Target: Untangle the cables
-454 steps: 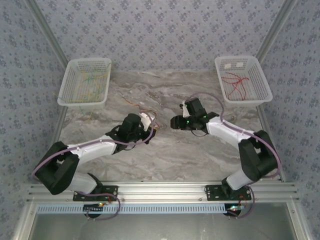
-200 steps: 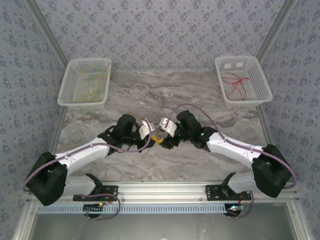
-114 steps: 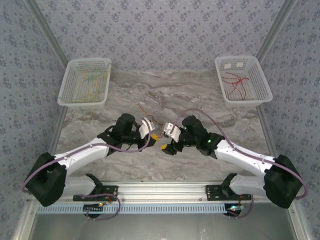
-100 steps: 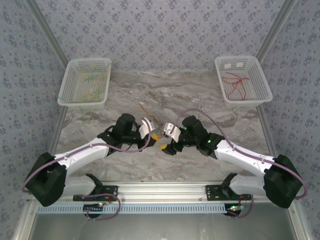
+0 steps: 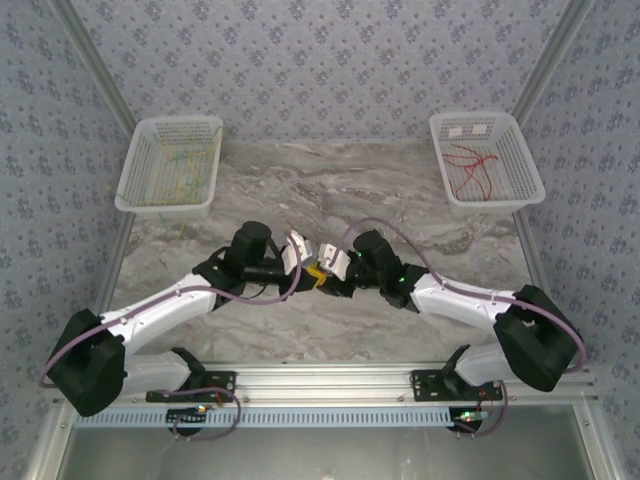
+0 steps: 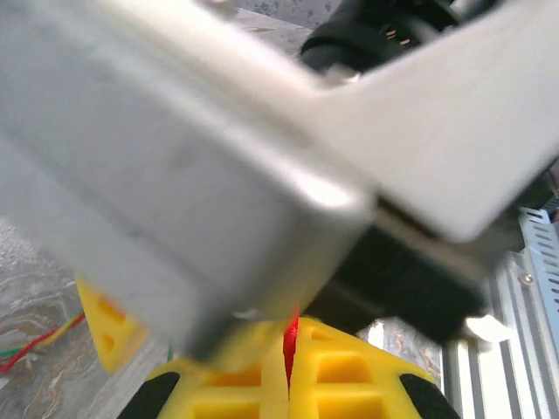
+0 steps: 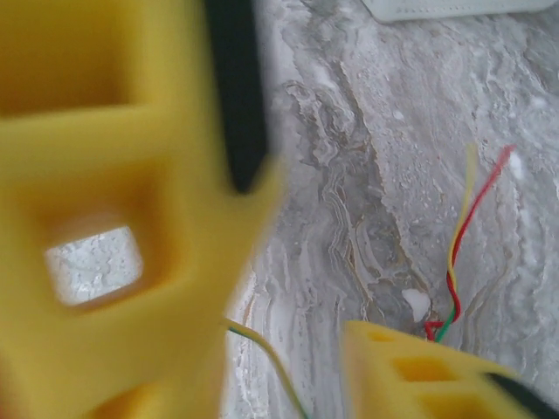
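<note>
Cables (image 6: 39,342) pinched in left end effector (image 6: 288,349); basket (image 5: 488,206) stickers (image 5: 462,131) illegible.

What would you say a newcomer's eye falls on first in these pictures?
Two arms meet over the middle of the grey marble table, left gripper and right gripper almost tip to tip. The left one's yellow fingers pinch a thin red wire. A white mesh basket of yellow-green wires sits far left, a matching basket of red wires far right.

Left wrist: blurred grey housing (image 6: 175,166) hides most of table (image 6: 26,271). Right wrist: near finger (image 7: 105,175) blurred, cropped; wires (image 7: 456,253) run behind other finger (image 7: 419,375).
</note>
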